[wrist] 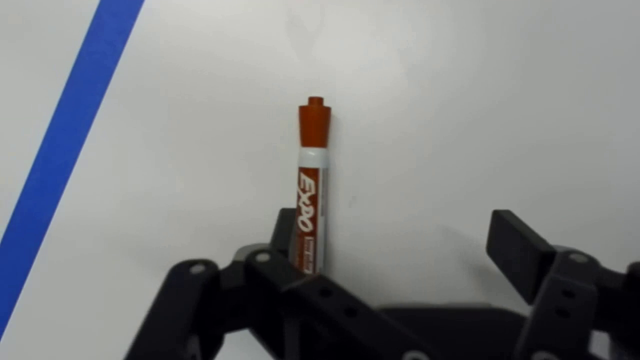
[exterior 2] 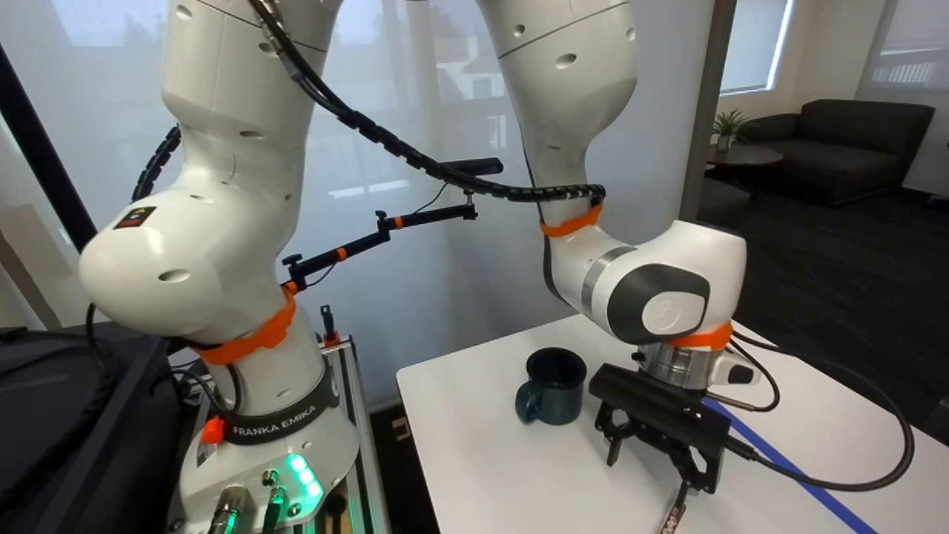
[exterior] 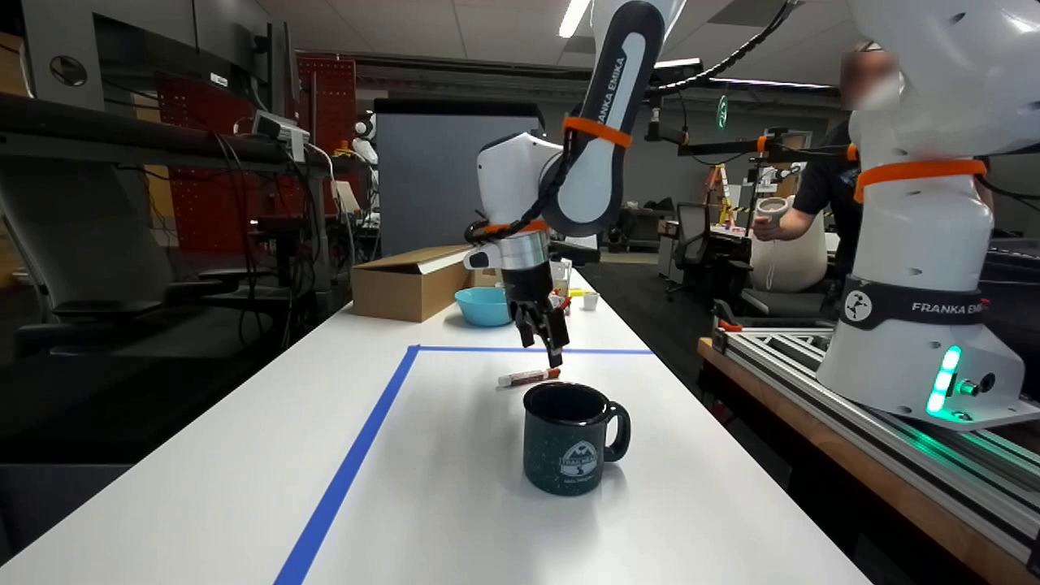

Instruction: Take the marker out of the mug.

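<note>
The marker, white with a red-brown label and reddish-orange cap, lies flat on the table in an exterior view; its end shows in an exterior view. The dark mug stands upright beside it, handle to one side, and shows in an exterior view; nothing sticks out of it. My gripper is open and empty, low over the marker. In the wrist view the marker lies along the left finger of the gripper, which hides its lower end. I cannot tell whether they touch. The mug is outside the wrist view.
Blue tape runs along the white table. A light blue bowl and an open cardboard box stand farther back, with small items by the bowl. A person stands behind the robot base.
</note>
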Controlling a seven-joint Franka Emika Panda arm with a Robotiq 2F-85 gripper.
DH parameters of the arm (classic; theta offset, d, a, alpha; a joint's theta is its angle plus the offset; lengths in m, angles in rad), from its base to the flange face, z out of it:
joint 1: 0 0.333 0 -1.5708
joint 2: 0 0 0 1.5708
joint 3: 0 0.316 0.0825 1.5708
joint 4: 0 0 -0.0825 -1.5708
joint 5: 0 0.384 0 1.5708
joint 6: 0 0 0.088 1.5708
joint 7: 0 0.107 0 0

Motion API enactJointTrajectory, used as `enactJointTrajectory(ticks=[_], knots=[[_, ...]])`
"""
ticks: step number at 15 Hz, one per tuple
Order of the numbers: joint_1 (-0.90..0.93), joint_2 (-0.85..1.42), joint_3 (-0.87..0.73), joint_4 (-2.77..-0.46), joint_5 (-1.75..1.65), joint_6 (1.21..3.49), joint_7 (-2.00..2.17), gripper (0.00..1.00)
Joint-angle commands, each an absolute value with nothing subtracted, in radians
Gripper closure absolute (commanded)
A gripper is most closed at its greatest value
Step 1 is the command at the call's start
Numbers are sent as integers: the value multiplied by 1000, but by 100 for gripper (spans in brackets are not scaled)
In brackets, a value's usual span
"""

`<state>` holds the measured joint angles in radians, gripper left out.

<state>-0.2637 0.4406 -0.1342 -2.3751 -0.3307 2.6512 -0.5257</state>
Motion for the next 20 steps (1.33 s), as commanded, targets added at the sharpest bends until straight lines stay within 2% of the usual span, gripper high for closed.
enactJointTrajectory(ticks=[1, 6, 12, 13, 16, 20], knots=[[-211, 239, -159, -2503, -358, 2578, -450, 0], [-160, -23, -177, -2635, -423, 2472, -293, 1], [-159, -339, -124, -2788, -375, 2338, -95, 0], [-165, -190, -135, -2701, -384, 2375, -151, 0], [-167, -294, -121, -2759, -382, 2352, -116, 0], [-168, -307, -120, -2767, -381, 2351, -107, 0]])
